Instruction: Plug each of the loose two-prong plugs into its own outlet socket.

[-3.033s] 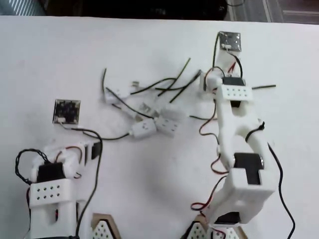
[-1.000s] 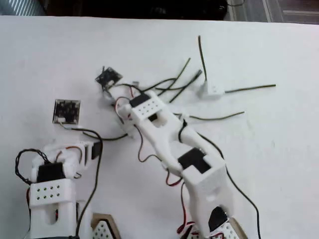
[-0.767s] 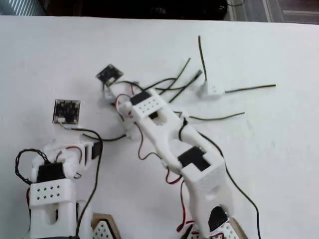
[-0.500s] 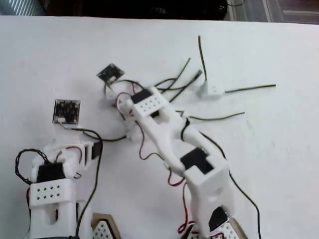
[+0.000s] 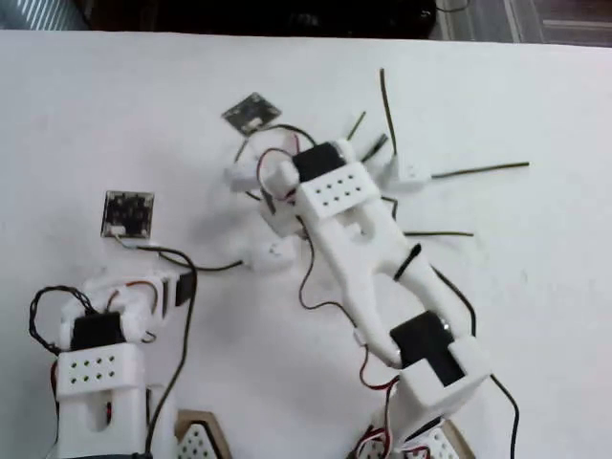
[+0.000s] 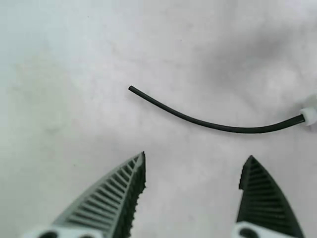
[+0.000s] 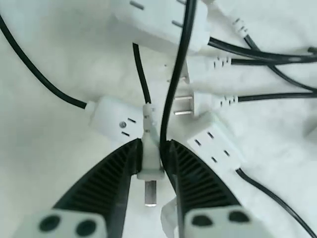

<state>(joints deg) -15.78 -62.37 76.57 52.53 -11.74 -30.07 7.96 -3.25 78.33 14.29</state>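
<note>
Plug point(image 7: 149, 162) lies lengthwise in right pincer point(image 7: 153, 146), prongs toward wrist

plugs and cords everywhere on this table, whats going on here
The right gripper is shut on a white two-prong plug, holding it right at the pile of outlet sockets. It is not in a socket yet. The left gripper is open over bare table, beside a loose black cord end.

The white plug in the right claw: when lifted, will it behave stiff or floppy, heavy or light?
The plug looks small and rigid, so probably light and firm in the right claw. Its thin cord curves loosely, so it would likely trail limply and might snag the socket beside it.
</note>
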